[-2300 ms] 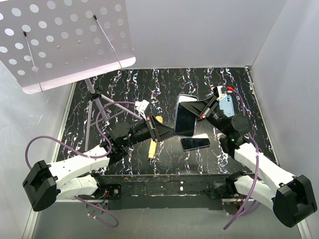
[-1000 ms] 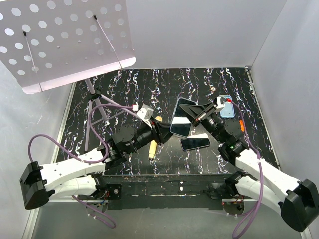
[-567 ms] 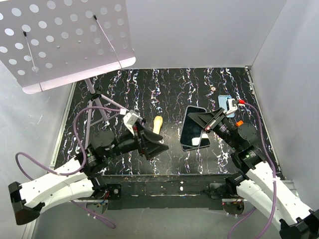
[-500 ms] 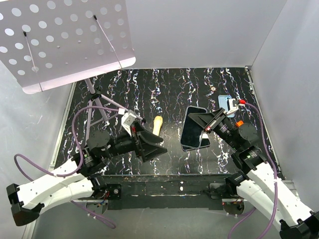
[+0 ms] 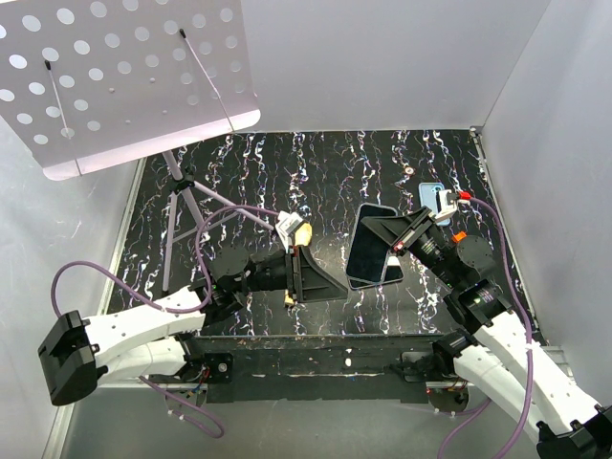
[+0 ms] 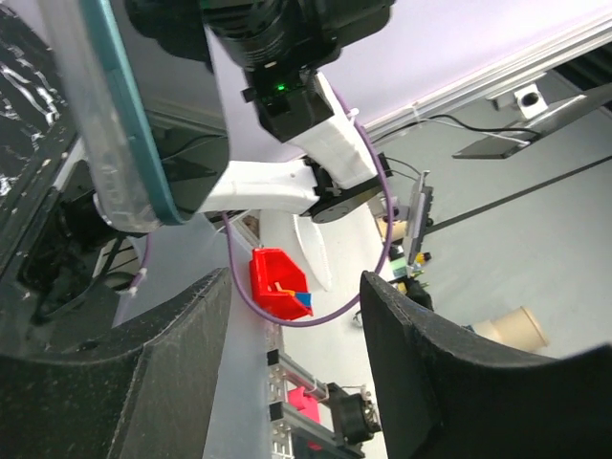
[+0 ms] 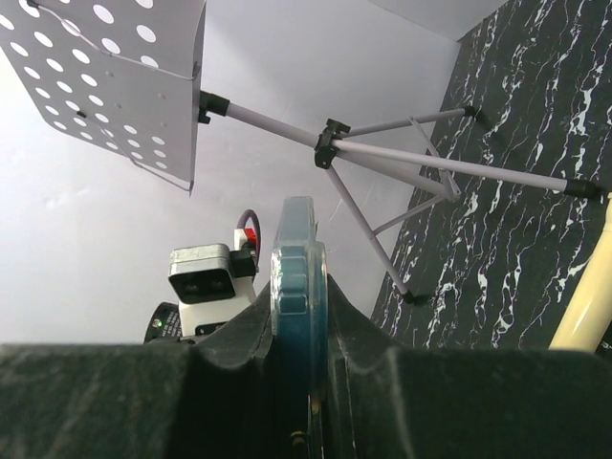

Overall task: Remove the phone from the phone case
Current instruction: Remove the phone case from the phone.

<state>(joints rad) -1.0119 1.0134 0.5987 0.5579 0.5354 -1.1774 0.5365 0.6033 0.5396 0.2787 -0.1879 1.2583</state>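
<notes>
My right gripper [image 5: 382,232] is shut on the phone in its case [image 5: 368,249], a black-screened slab held tilted above the table right of centre. In the right wrist view the cased phone [image 7: 298,287] stands edge-on between the two fingers, teal edge inside a clear shell. My left gripper [image 5: 322,277] is open and empty, just left of the phone and not touching it. In the left wrist view the phone's teal edge [image 6: 115,124] shows at the upper left, above the open gripper [image 6: 296,368].
A second dark phone [image 5: 394,273] lies on the table, mostly under the held one. A blue phone [image 5: 430,197] lies at the back right. A cream-coloured stick [image 5: 302,234] lies under the left arm. A music stand [image 5: 124,76] with tripod legs [image 5: 182,206] fills the back left.
Both grippers held the phone up earlier. The left gripper let go, drew back left, then came back towards the phone. The right gripper carried the phone lower and to the right.
</notes>
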